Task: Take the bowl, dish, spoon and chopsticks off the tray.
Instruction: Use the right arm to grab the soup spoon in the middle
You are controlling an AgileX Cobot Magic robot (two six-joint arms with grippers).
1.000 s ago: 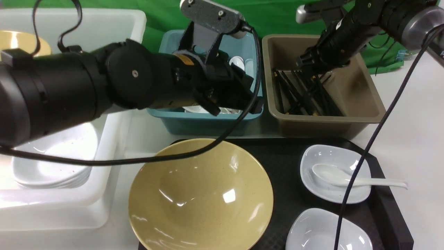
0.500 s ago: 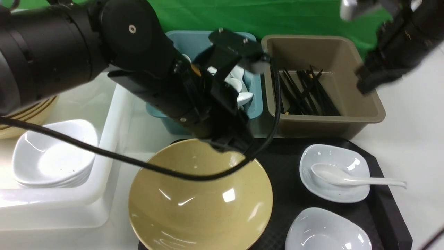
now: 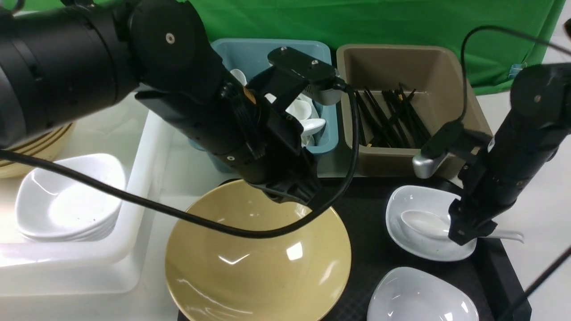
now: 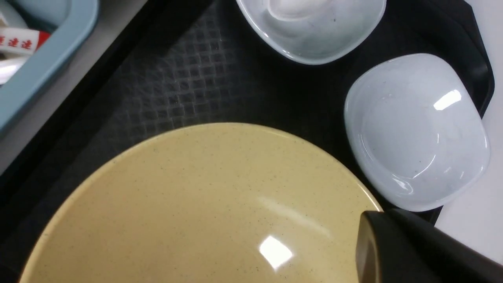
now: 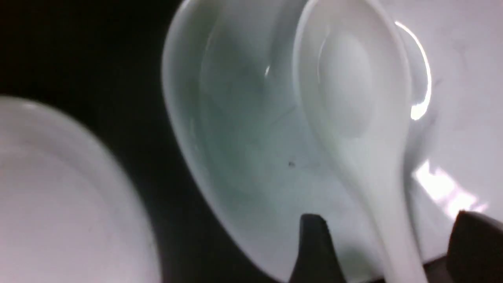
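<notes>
The mustard bowl (image 3: pixel 258 258) fills the left of the black tray (image 3: pixel 370 209). My left gripper (image 3: pixel 292 194) hangs shut just over the bowl's far rim, holding nothing. In the left wrist view only its dark fingertips (image 4: pixel 393 247) show above the bowl (image 4: pixel 196 204). A white spoon (image 3: pixel 424 223) lies in the farther white dish (image 3: pixel 410 200). My right gripper (image 3: pixel 468 227) is open over it, a finger on each side of the spoon's handle (image 5: pixel 393 220). A second dish (image 3: pixel 419 298) sits nearer. Several black chopsticks (image 3: pixel 392 118) lie in the brown tub.
Behind the tray stand a teal tub (image 3: pixel 321 58) of white spoons and the brown tub (image 3: pixel 446 58). A white bin (image 3: pixel 147 147) at left holds stacked white dishes (image 3: pixel 67 200). The left arm's cable (image 3: pixel 223 227) drapes across the bowl.
The right arm has swung from above the brown tub down to the spoon in the dish. The left arm came off the teal tub to the bowl's far rim, then held still.
</notes>
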